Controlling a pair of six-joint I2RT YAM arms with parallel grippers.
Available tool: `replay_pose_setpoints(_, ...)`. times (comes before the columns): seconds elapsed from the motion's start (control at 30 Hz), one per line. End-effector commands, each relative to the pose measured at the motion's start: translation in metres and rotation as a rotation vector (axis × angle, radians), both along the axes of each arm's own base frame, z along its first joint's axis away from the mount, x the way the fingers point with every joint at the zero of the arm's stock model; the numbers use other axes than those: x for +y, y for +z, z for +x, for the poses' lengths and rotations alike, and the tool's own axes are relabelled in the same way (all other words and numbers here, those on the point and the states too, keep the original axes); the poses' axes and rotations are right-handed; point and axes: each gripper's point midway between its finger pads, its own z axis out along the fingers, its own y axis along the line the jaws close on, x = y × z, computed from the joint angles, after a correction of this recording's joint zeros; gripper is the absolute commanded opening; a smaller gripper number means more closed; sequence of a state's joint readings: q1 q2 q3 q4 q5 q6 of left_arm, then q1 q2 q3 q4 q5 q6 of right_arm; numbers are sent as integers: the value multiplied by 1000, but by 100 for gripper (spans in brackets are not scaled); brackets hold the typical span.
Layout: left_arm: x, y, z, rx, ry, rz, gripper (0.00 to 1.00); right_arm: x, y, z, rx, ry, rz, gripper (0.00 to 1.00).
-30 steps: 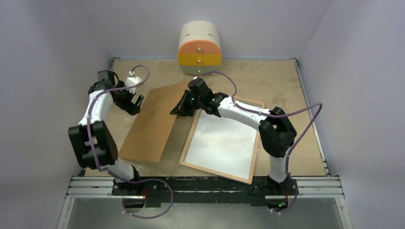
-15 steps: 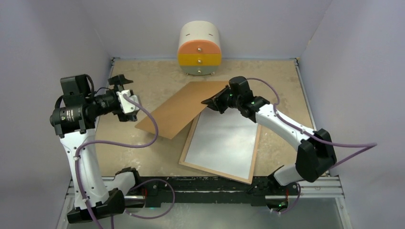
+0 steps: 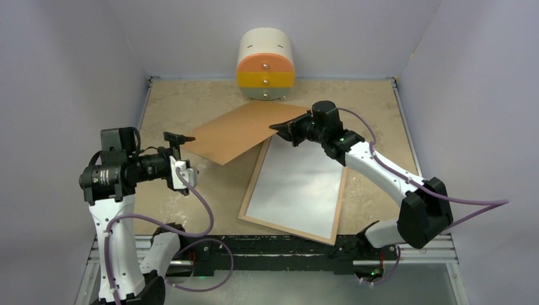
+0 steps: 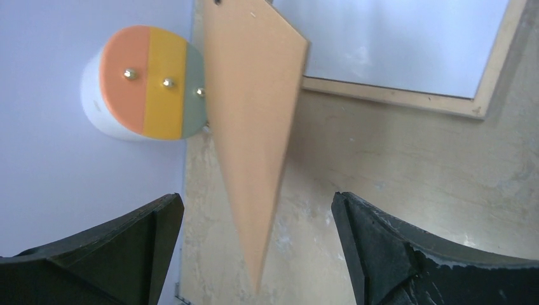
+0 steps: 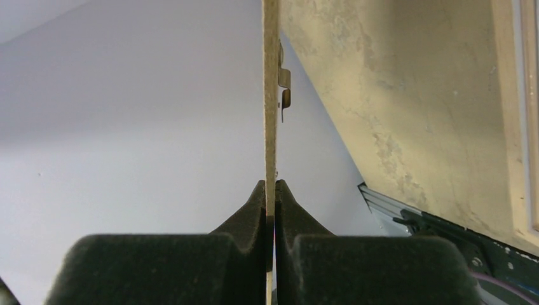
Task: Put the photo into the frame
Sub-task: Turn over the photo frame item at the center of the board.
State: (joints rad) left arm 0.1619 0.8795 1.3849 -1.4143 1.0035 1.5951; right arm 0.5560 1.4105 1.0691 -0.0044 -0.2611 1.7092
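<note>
We note both arms built alike: left arm (image 3: 114, 235), right arm (image 3: 381, 169). White tube links, chunky black joint housings. Purple cables (image 3: 204, 206) loop loosely off each. Fingers (image 4: 394, 254) matt black, wedge-shaped, faintly grained. We spot small green lights (image 3: 370, 275) by black bases (image 3: 175, 230).

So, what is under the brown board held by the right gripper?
Under the lifted board, pinched by the right gripper, table surface and part of the wooden frame show. No photo is visible. From above, the board covers the part beneath.
</note>
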Motion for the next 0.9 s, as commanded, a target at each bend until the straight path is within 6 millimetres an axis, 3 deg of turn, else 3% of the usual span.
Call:
replay_pose_setpoints(0.0,7,-29,6,-11,-41,97,93,5,72,11,-153,-25,161,0)
replay_pose_setpoints(0.07,10,-35,15,15,-25,95,90,9,75,11,-152,-13,168,0)
replay_pose_setpoints(0.2,15,-29,42,-40,44,54,87,14,79,8,-156,3,190,0)
replay_pose_setpoints(0.27,16,-25,54,-102,78,28,81,17,79,6,-151,12,203,0)
replay_pose_setpoints(0.4,18,-37,63,-175,94,25,70,22,88,2,-159,22,241,0)
replay_pose_setpoints(0.5,23,-32,77,-225,134,13,62,29,96,-2,-171,45,251,0)
replay_pose_setpoints(0.6,25,-22,88,-252,153,-9,46,37,96,-8,-168,67,253,0)
replay_pose_setpoints(0.73,20,-11,93,-284,105,-15,4,50,92,-21,-187,141,206,0)
replay_pose_setpoints(0.83,20,-1,98,-291,114,-31,0,56,85,-35,-244,259,127,3)
replay_pose_setpoints(0.87,20,0,98,-290,111,-26,0,57,81,-44,-246,317,105,13)
